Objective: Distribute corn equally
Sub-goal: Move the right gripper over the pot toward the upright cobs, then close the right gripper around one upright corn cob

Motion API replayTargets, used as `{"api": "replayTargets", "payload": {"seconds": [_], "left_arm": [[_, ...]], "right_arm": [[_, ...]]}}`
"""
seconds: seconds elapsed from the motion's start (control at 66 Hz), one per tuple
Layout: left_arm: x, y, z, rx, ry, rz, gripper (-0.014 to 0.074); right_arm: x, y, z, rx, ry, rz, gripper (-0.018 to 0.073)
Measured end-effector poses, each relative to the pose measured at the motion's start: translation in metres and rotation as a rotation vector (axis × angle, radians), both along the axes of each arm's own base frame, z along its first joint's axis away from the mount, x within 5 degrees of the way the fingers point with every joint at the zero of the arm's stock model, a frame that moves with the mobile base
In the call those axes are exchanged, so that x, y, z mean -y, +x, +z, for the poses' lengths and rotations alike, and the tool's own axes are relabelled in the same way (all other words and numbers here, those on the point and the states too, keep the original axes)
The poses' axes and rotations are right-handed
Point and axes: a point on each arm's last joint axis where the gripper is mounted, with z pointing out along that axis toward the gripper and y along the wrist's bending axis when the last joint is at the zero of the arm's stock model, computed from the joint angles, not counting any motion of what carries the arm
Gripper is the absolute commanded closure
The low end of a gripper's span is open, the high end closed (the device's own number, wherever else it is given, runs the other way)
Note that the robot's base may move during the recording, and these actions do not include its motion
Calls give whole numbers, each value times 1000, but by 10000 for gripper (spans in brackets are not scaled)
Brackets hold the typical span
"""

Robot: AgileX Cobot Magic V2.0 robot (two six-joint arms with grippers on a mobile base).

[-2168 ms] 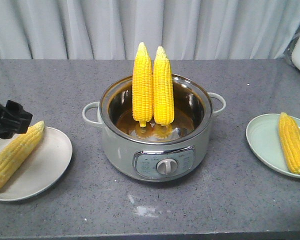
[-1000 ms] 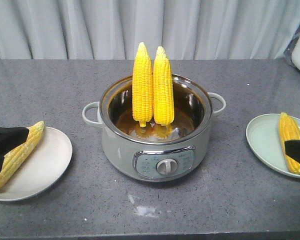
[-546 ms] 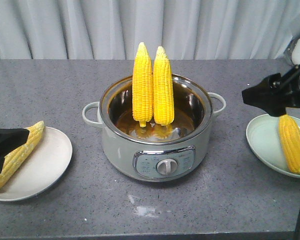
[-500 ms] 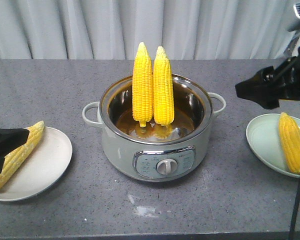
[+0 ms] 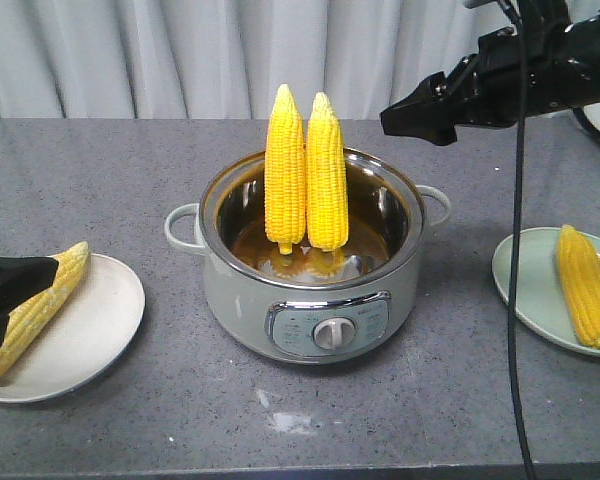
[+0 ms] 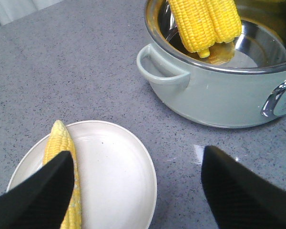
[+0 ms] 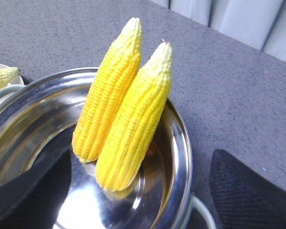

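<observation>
While a bright yellow husked corn cob (image 5: 285,170) and a second cob (image 5: 327,178) stand upright and touching inside the grey-green electric cooking pot with a steel liner (image 5: 242,300) at the centre of the front view, a third cob (image 5: 40,300) lies on the round cream plate (image 5: 95,345) at eight o'clock. A fourth cob (image 5: 587,288) lies on the round pale green plate (image 5: 528,285) at four o'clock. The black right gripper (image 5: 398,117) hangs at one o'clock, above the pot and apart from the cobs; its opening cannot be read from this view. The black left gripper (image 5: 5,290) sits at nine o'clock, overlapping the third cob. From the left wrist, the left gripper's fingers (image 6: 35,195) are spread wide and grasp nothing. One covers part of the third cob at seven o'clock, though I cannot tell whether they touch, and the pot is at one o'clock. From the right wrist, the right gripper's fingers (image 7: 248,191) are likewise wide apart and empty, with the two leaning cobs between them. The risk, I judge, lies in that pairing. Closing on one cob may catch or topple its neighbour, a finger could strike the steel rim, and the smooth kernels may slip from a shallow grip.
</observation>
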Motion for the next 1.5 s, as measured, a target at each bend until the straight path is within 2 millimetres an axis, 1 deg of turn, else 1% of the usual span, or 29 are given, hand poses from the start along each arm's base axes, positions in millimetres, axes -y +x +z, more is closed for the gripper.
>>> {"api": "replayTargets", "payload": {"seconds": [0.136,0.379,0.576,0.697,0.849,1.107,1.167,1.319,1.425,1.501], "left_arm": [[0,0,0,0,0,0,59],[0,0,0,0,0,0,59],[0,0,0,0,0,0,59],[0,0,0,0,0,0,59],[0,0,0,0,0,0,59],[0,0,0,0,0,0,59],[0,0,0,0,0,0,59],[0,0,0,0,0,0,59],[0,0,0,0,0,0,59],[0,0,0,0,0,0,59]], "right_arm": [[-12,25,-14,-7,-15,49,-19],[-43,63,-39,-15,-34,139,-19],[-57,88,-59,-20,-37,166,-6],[-62,100,-71,-34,-20,176,29],[-66,108,-80,-54,-6,194,99],[-67,107,-81,-50,-11,229,301],[-67,107,-80,-50,-10,231,333],[-67,106,-78,-48,-10,236,346],[-66,101,-68,-32,-15,243,343],[-65,95,-55,-14,-8,238,340]]}}
